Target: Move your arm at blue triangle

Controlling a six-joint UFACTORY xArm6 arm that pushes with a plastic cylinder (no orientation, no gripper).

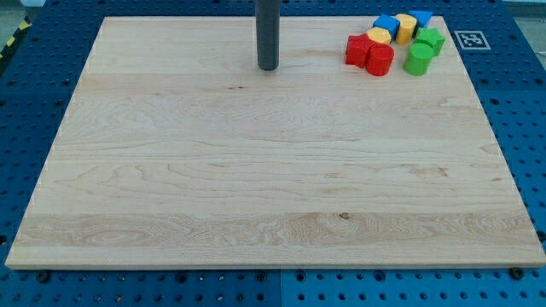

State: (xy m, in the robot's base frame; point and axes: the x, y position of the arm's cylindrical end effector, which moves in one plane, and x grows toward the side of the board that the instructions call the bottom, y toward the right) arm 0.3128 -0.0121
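Rod tip rested on the table, well left of the block cluster.
The arm carried no gripper, just the rod. The blue triangle sat at the cluster's top right, behind yellow and green blocks.

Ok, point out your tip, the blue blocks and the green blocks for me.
my tip (268,67): camera view, the rod's lower end.
blue blocks (387,24): camera view, top face of the left one; shapes unclear.
green blocks (417,60): camera view, front of the nearer one.
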